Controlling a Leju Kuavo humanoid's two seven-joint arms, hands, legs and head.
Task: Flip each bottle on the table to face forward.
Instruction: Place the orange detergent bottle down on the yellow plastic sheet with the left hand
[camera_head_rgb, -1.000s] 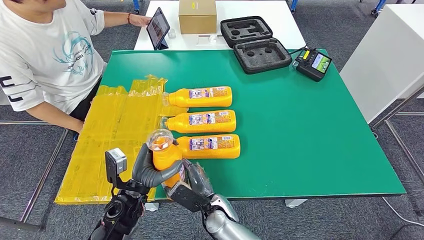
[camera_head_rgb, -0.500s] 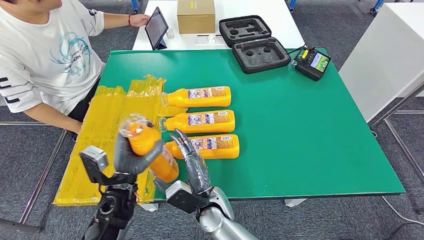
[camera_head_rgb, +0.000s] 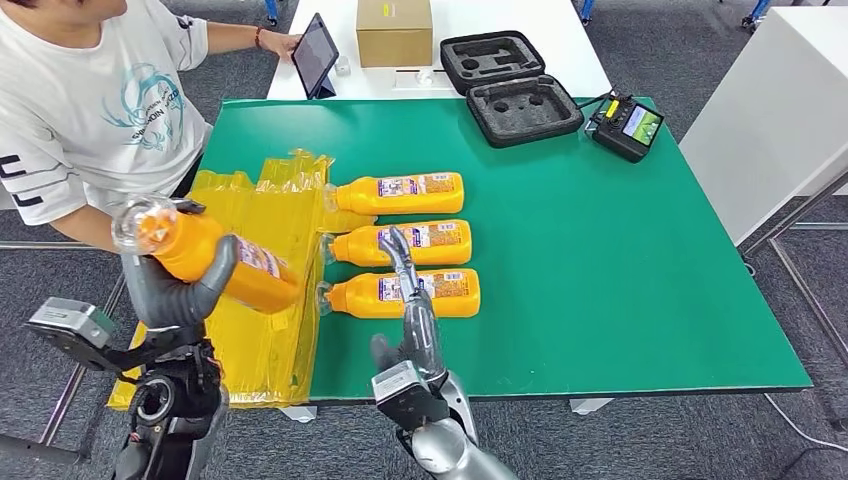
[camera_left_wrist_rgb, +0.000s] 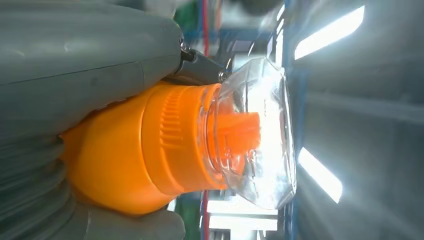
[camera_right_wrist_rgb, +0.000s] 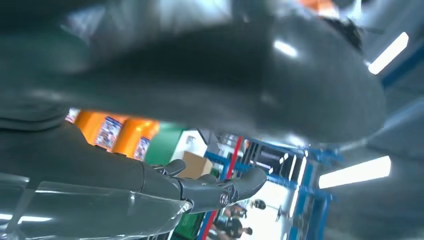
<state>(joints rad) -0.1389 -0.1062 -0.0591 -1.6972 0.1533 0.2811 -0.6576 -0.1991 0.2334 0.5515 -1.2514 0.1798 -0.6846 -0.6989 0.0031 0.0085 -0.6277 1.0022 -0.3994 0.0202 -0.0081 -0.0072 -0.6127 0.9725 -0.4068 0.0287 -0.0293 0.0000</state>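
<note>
Left hand (camera_head_rgb: 175, 290) grips a bottle (camera_head_rgb: 215, 260) around its body, fingers clamped on it, held in the air at about 9 o'clock off the counter (camera_head_rgb: 620, 280) edge, above the yellow bags (camera_head_rgb: 235, 240). Bottle lies tilted, clear cap (camera_head_rgb: 135, 222) pointing to 10 o'clock, label partly turned up. Left wrist view: thumb and fingers wrap the shoulder just behind the orange collar; cap (camera_left_wrist_rgb: 255, 140) juts free.

Right hand (camera_head_rgb: 410, 300) stands upright over the counter's near edge, fingers straight and apart, holding nothing. Its fingertips overlap the near bottle (camera_head_rgb: 405, 293) and reach toward the middle bottle (camera_head_rgb: 400, 243); they are well above both and touch neither.

Three bottles lie in a row at counter centre, caps toward 9 o'clock, labels up: near, middle, far (camera_head_rgb: 395, 193). They look already faced.

A person's arm (camera_head_rgb: 100, 225) sits at 10 o'clock, just beside the held bottle's cap.

Risks, as I judge them:
- Held bottle is smooth and gripped off-centre toward the neck; a quick swing back could let it rotate or slip in the hand and drop on the bags.
- Cap close to the person's arm; any further outward sweep could strike it.
- Right hand's raised fingers could knock the near bottle out of line if that arm comes down.
- Setting down on crinkled bags, not bare counter, could let the bottle roll label-down.
</note>
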